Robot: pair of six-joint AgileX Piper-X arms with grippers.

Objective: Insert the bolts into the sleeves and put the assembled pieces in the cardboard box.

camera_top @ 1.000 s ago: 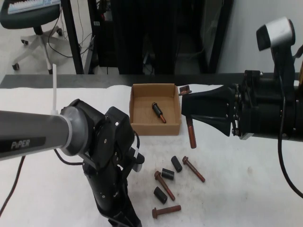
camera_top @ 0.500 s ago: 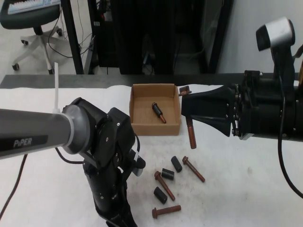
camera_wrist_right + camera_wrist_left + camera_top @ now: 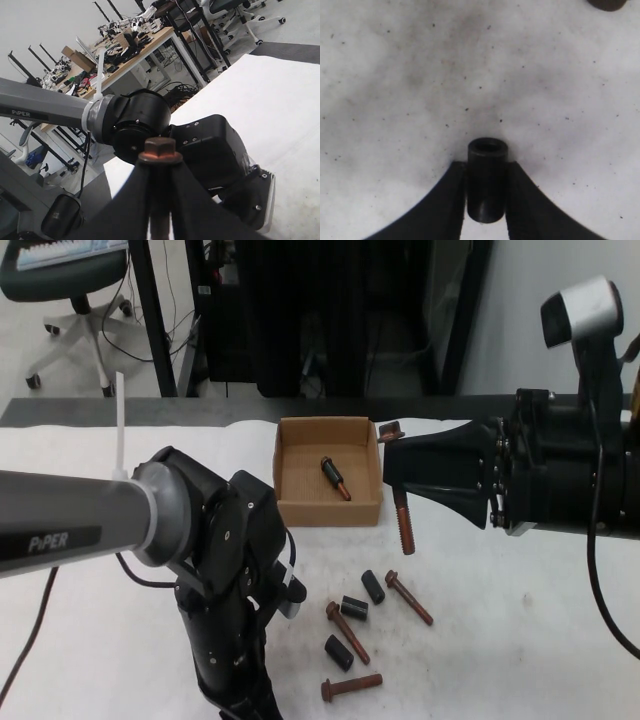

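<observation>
My left gripper (image 3: 486, 166) is shut on a short black sleeve (image 3: 487, 195), held just above the white cloth with its bore facing away from the wrist. The left arm (image 3: 225, 570) stands at the bench's near left. My right gripper (image 3: 392, 465) is shut on a copper bolt (image 3: 403, 520) that hangs head-up beside the right wall of the cardboard box (image 3: 328, 510). In the right wrist view the bolt's hex head (image 3: 160, 150) sits between the fingers. One assembled piece (image 3: 335, 478) lies in the box.
Loose bolts (image 3: 409, 597) (image 3: 347, 632) (image 3: 352, 685) and sleeves (image 3: 373, 586) (image 3: 354, 607) (image 3: 338, 652) lie on the cloth in front of the box. A bolt's head shows at the left wrist view's edge. The bench's far edge runs behind the box.
The left arm's wrist has turned and its gripper end shifted slightly away from the loose parts. The right arm and its bolt have not moved.
</observation>
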